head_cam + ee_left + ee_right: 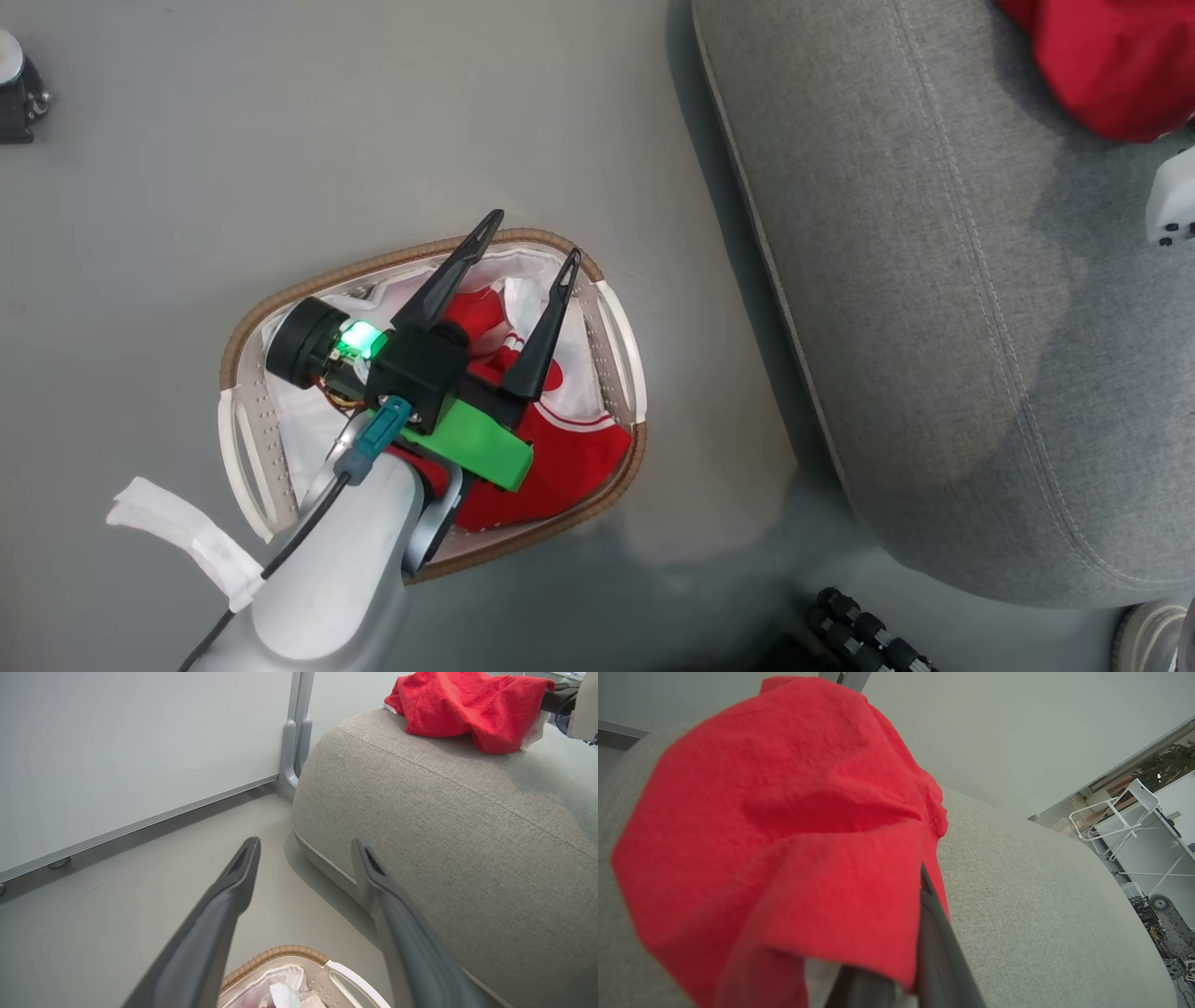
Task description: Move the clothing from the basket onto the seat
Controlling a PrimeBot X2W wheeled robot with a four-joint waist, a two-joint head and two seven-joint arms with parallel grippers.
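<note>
The left pincer (530,238) stands wide apart and holds nothing, above the basket (624,347). One red garment (579,457) lies inside, toward 5 o'clock. The right pincer (930,914) is together, its tips hidden under the other red garment (784,812), which rests on the seat (934,327), at 2 o'clock from the basket.

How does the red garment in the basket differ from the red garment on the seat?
The basket garment lies in the basket, under the open left claw; the seat garment sits bunched on the seat. The basket garment shows white striped trim; the seat garment looks almost all red. Both are bright red fabric.
</note>
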